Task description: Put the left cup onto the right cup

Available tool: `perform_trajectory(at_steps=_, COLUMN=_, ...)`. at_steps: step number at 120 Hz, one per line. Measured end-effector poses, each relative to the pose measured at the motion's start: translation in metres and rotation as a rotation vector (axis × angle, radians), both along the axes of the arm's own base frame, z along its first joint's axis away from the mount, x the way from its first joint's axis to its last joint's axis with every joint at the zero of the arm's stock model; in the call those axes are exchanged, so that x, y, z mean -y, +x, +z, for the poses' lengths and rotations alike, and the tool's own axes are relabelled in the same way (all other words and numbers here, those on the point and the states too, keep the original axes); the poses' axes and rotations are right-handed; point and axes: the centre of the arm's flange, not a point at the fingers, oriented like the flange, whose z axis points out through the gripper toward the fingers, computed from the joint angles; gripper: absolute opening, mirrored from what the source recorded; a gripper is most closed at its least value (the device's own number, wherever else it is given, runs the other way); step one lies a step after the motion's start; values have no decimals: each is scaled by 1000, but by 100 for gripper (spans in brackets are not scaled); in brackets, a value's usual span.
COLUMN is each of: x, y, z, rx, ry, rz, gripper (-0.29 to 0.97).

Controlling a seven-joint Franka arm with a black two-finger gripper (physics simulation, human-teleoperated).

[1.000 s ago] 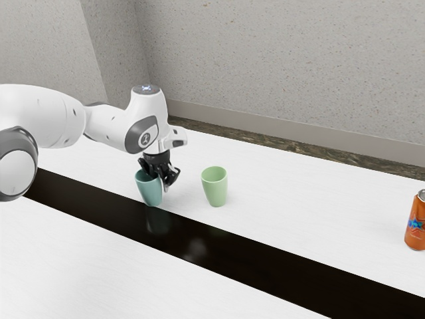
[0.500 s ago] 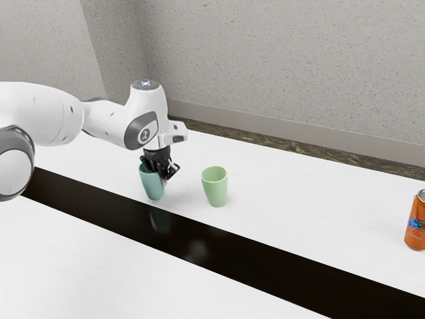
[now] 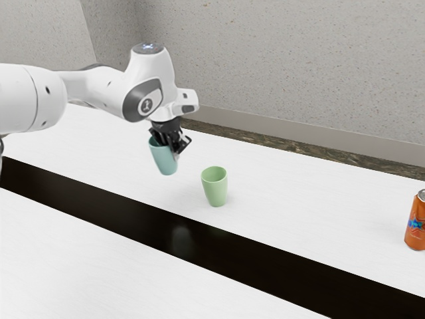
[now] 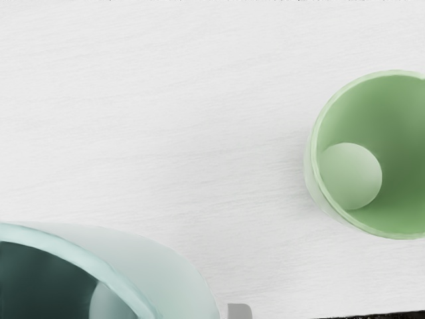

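Worktop [image 3: 319, 193] surface is white and runs back to a far edge along the foot of the speckled wall [image 3: 299, 60]. A glossy black band [image 3: 265, 266] crosses it on a slant, on the camera's side of both cups. A wide stretch of bare white lies between the green cup [image 3: 214, 186] and the orange can [image 3: 416, 229], which stands upright well apart at the exterior view's right.

The arm [image 3: 80, 93] comes in from the exterior view's left. Its gripper [image 3: 171, 141] pinches the rim of the teal cup [image 3: 164, 159], the wall of the cup between the two fingers. That cup hangs in the air above the worktop, slightly tilted, mouth up. It is to the exterior view's left of the green cup, higher than it and apart from it, with open air between them.

The green cup stands upright on the white surface, just beyond the black band.

In the wrist view the green cup [image 4: 372, 153] shows a bare inside down to its round bottom. The teal cup [image 4: 133, 266] sits close under the hand, its inside dark, with white worktop [image 4: 166, 119] between the two.
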Motion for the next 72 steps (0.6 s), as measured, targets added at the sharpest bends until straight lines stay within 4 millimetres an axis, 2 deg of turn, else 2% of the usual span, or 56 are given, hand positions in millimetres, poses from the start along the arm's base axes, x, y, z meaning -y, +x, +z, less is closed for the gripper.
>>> perform_trajectory(at_steps=31, x=49, y=1, z=29, rx=5, ry=24, rz=-54, gripper=-10)
perform_trajectory(at_steps=52, x=75, y=-1, z=32, rx=-2, ry=40, rz=-76, gripper=-10)
perform_trajectory(at_steps=72, x=90, y=2, z=32, rx=2, ry=47, rz=-78, gripper=-10)
